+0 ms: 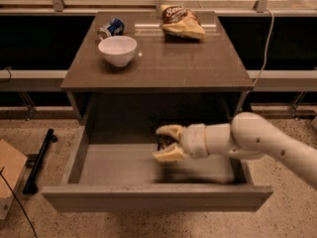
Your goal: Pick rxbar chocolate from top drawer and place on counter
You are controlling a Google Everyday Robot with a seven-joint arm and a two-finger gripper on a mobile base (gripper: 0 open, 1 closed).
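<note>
Gripper [166,143]: you see it under the counter [173,58] front edge, gripping the rxbar chocolate [162,144] (writing unreadable).
Top drawer [148,197]: open, free floor at left.
</note>
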